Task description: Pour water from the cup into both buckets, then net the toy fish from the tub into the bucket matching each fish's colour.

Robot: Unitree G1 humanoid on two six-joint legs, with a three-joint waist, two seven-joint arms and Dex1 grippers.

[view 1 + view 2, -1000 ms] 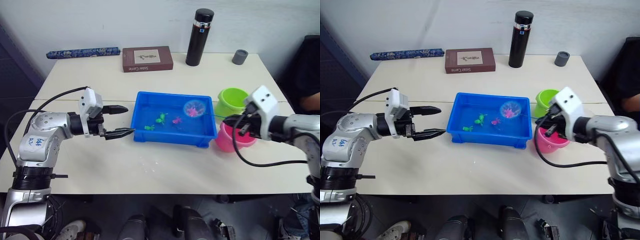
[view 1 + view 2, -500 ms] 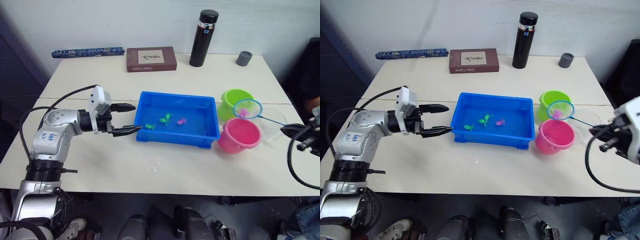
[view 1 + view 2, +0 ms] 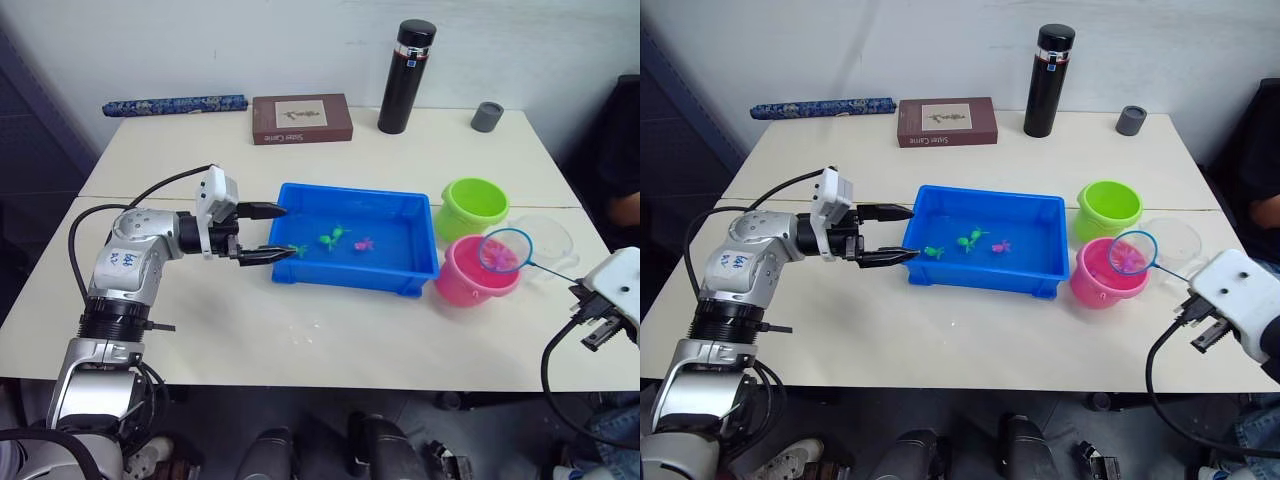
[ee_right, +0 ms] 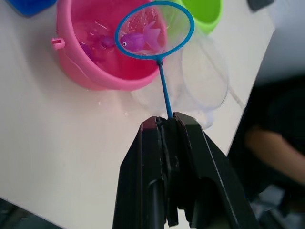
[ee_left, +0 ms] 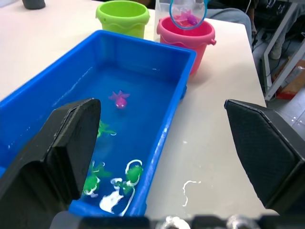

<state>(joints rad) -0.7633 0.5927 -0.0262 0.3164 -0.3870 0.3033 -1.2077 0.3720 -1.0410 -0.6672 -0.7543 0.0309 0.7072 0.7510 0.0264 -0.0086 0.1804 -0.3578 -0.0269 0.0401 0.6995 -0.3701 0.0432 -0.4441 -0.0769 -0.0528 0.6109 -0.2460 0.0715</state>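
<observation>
The blue tub (image 3: pixel 350 279) sits mid-table with green toy fish (image 3: pixel 333 238) and one pink fish (image 3: pixel 364 243) in its water. My left gripper (image 3: pixel 288 231) is open, its tips at the tub's left end with nothing between them. To the tub's right stand the pink bucket (image 3: pixel 462 288) and, behind it, the green bucket (image 3: pixel 473 205). The clear cup (image 3: pixel 548 236) stands right of both. My right gripper (image 4: pixel 167 123) is shut on the thin handle of the net (image 4: pixel 172 24). The hoop hangs over the pink bucket (image 4: pixel 81 67) with a pink fish (image 4: pixel 140 40) in it.
Along the table's far side stand a black flask (image 3: pixel 407 75), a brown book (image 3: pixel 297 118), a small grey cup (image 3: pixel 486 115) and a rolled blue item (image 3: pixel 175 104). A person's arm (image 3: pixel 625 205) shows past the table's right edge.
The net with its pink fish came up out of the tub and travelled right, and now hangs over the pink bucket. My left gripper has moved right, up to the tub's left end.
</observation>
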